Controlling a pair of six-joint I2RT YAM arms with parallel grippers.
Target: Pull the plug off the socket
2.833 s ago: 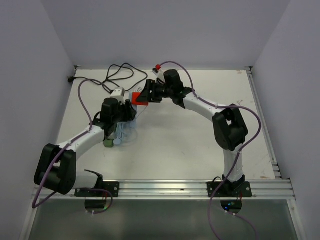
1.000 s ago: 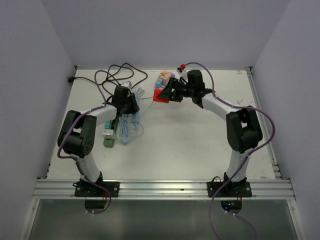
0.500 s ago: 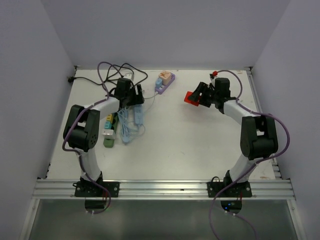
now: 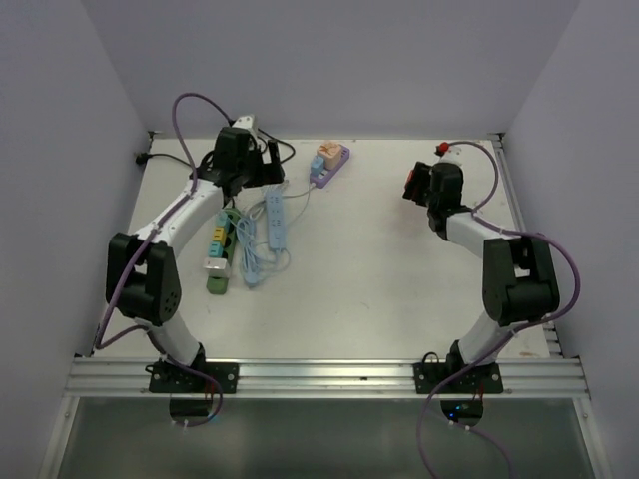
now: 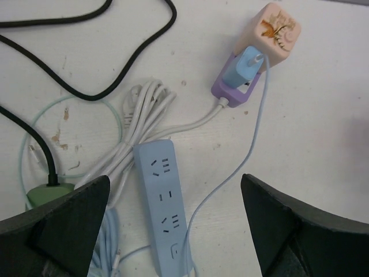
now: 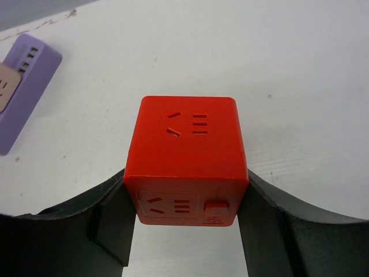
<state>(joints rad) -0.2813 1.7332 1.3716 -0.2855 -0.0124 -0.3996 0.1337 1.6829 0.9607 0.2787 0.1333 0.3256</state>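
At far right, right fingers [image 6: 109, 225], arm [image 4: 465, 228] outstretched, clench red cube [image 6: 187, 153]; left fingers [image 5: 63, 225] splayed.

Blue power strip [image 5: 164, 199], flat. Above-right of it: purple socket [image 5: 229, 95] holding blue plug [image 5: 244, 66], peach cube [image 5: 271, 34] beside. Left of it: coiled white cord [image 5: 137, 122].

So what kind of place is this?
Probably a robot test lab: a left arm and right arm bolted to a metal rail, a white table boxed in by plain walls, and a red socket cube held in the right end effector.
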